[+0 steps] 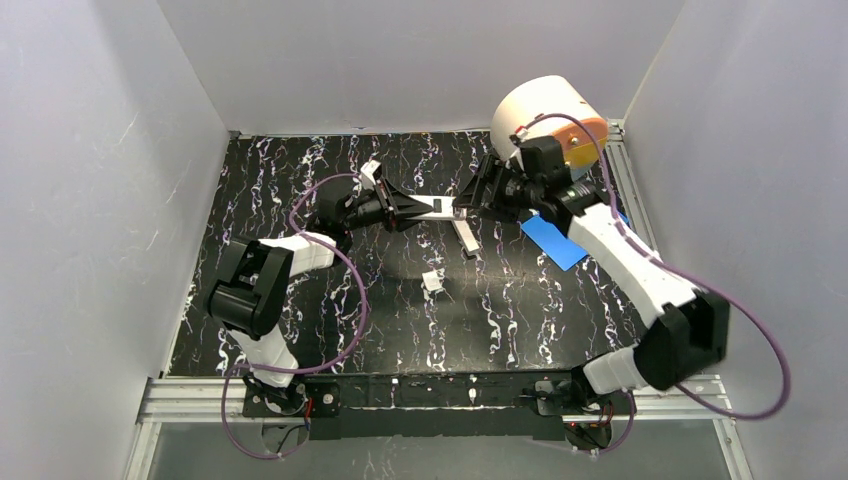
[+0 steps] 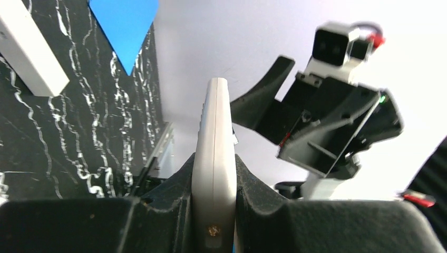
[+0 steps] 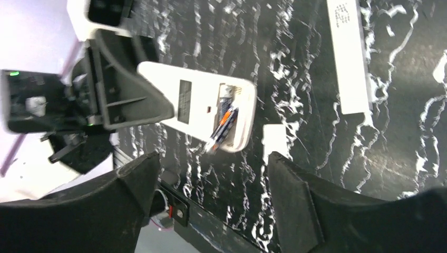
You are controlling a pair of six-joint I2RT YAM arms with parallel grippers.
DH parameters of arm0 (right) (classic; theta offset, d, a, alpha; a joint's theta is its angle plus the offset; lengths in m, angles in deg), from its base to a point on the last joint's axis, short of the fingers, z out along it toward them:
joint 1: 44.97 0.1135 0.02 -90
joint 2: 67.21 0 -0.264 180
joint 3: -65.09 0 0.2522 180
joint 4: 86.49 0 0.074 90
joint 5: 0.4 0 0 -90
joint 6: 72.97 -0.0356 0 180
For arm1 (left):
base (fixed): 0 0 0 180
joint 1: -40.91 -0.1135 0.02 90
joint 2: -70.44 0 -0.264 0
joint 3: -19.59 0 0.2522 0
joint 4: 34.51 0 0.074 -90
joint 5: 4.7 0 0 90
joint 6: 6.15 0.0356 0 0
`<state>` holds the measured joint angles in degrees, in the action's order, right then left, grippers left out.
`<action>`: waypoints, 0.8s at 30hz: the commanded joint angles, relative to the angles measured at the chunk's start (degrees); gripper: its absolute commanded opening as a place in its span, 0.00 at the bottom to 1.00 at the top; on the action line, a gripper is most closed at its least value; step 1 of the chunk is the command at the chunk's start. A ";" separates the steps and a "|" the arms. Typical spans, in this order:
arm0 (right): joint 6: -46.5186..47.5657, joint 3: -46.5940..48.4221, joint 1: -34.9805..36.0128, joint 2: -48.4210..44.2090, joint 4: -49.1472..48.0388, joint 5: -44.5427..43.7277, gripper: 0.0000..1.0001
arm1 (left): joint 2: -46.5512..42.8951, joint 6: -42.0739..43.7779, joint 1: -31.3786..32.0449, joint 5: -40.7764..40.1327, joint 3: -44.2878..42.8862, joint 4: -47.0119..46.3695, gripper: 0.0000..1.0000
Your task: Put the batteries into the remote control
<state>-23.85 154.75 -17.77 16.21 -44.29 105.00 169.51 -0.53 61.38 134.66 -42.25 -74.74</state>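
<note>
Remote control [image 3: 203, 103] is up off the table, clamped edgewise in my left gripper [image 2: 213, 182], battery bay open. Batteries [image 3: 223, 126] are in the bay, but one looks tilted and, I judge, not seated. Right gripper [image 3: 211, 161] hangs just beside, wide open and empty.

- The remote control [image 3: 195, 103] is clamped between the fingers of the left hand [image 1: 408, 211], off the surface [image 1: 300, 330], its free end jutting ahead of that hand.
- The right hand [image 1: 470, 203] faces the left hand head-on, and the remote control's free end lies just ahead of its spread fingers [image 3: 132, 179].
- The batteries [image 3: 224, 124] lie inside the remote control, at the end nearest the right hand.
- A long flat bar [image 1: 465, 237] lies on the surface below where the two hands meet.
- A small square piece [image 1: 433, 281] lies on the surface beyond the bar, farther from both hands.
- A flat sheet [image 1: 555, 243] lies under the right hand's wrist.
- A drum-shaped container [image 1: 545, 118] stands just behind the right hand.
</note>
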 commanded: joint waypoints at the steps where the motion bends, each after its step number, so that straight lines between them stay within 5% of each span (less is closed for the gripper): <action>1: -5.39 -8.24 -0.55 -7.48 -18.63 0.17 0.84 | -1.09 -11.28 -0.33 -1.90 -1.28 0.98 0.00; 7: -12.76 -15.43 -0.52 -9.08 -30.73 0.60 0.86 | -8.70 -4.86 -1.08 -8.99 0.93 14.80 0.00; 13: -10.90 -16.38 -0.50 -8.21 -30.40 -0.86 0.86 | -9.43 -4.61 -1.44 -8.96 -0.63 14.97 0.00; 19: -17.68 -21.37 -0.40 -7.20 -43.50 0.48 0.88 | -10.66 -8.12 -1.40 -9.44 -1.87 14.97 0.00; 24: -17.49 -21.40 -0.05 -5.70 -44.84 0.97 0.85 | -11.90 -10.69 -1.41 -9.55 -2.81 14.89 0.00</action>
<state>-40.00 133.35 -17.96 9.89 -82.12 105.18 162.10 -8.66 60.05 124.91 -42.35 -59.20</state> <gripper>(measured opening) 0.858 0.190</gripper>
